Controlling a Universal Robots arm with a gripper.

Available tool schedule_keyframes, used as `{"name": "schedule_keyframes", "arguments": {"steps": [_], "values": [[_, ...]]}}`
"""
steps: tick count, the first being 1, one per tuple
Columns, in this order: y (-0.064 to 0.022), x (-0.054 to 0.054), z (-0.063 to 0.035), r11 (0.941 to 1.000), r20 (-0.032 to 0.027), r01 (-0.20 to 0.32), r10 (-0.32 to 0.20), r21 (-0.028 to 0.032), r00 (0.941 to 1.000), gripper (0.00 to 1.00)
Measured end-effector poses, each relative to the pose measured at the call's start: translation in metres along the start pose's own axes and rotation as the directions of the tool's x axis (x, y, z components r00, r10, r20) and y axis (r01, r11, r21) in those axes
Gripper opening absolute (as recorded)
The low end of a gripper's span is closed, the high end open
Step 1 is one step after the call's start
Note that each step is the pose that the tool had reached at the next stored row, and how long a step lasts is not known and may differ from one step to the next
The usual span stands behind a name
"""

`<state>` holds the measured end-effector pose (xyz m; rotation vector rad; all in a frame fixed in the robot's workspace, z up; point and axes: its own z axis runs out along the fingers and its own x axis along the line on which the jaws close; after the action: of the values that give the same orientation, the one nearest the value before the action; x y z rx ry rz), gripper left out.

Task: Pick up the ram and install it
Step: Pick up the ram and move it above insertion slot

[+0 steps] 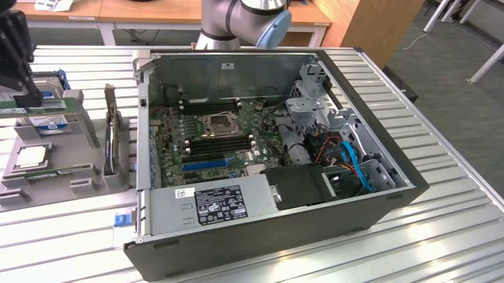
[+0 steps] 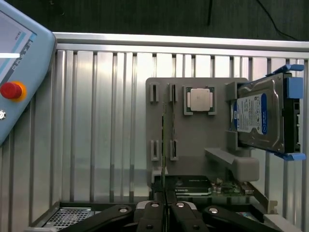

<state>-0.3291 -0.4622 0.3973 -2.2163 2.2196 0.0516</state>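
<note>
The gripper (image 1: 30, 99) (image 2: 165, 203) hangs outside the computer case (image 1: 236, 259), off to the exterior view's left of it, with its fingers pinched tight on the ram (image 1: 39, 107) (image 2: 164, 140). The wrist view shows the green stick edge-on, a thin line running out from between the fingertips. It sits over the gray parts holder (image 1: 47, 184) (image 2: 203, 140), beside the case. The hard drive (image 1: 47, 122) (image 2: 258, 113) and the square processor chip (image 1: 32, 156) (image 2: 201, 100) rest in that holder, just beside the stick. Inside the case, the motherboard (image 1: 212, 135) lies open to view, well apart from the gripper.
</note>
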Motion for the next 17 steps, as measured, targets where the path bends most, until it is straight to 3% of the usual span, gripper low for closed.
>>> {"name": "schedule_keyframes", "arguments": {"steps": [17], "values": [[-0.0559, 0.000, -0.0011, 1.0000, 0.0005, 0.000, 0.000, 0.0000, 1.0000, 0.12]]}}
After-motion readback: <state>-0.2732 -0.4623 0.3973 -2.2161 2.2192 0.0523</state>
